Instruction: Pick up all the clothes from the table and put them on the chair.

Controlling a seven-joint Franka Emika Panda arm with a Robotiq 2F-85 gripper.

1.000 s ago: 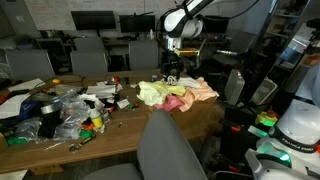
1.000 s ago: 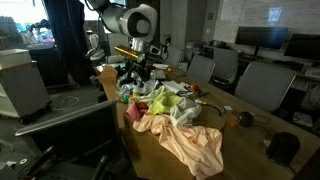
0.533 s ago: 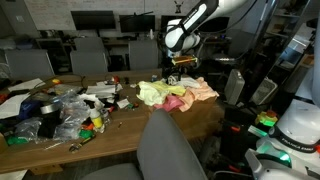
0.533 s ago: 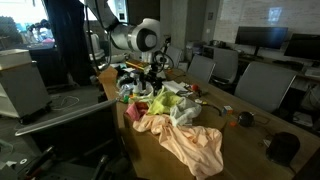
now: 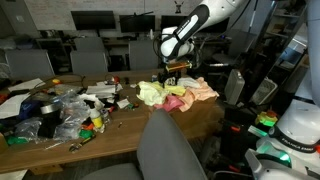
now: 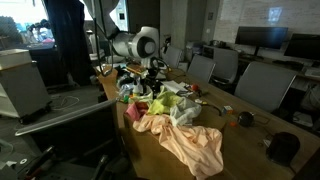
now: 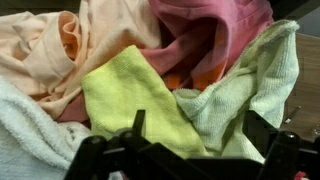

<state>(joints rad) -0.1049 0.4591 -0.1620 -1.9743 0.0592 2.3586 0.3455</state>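
Clutter of clear plastic bags (image 5: 68, 112), contents too small to tell, covers the left of the wooden table (image 5: 128, 124) in an exterior view, with the clothes (image 5: 177, 93) heaped toward its right end and the grey chair (image 5: 168, 148) in the foreground by the near edge. Just above the heap hangs the gripper (image 5: 172, 72), jaws spread wide, nothing between them. Wrist view, left to right: white cloth (image 7: 25, 130), peach garment (image 7: 40, 45), yellow-green cloth (image 7: 130, 95), pink garment (image 7: 205, 40), pale green cloth (image 7: 255, 80), all overlapping.
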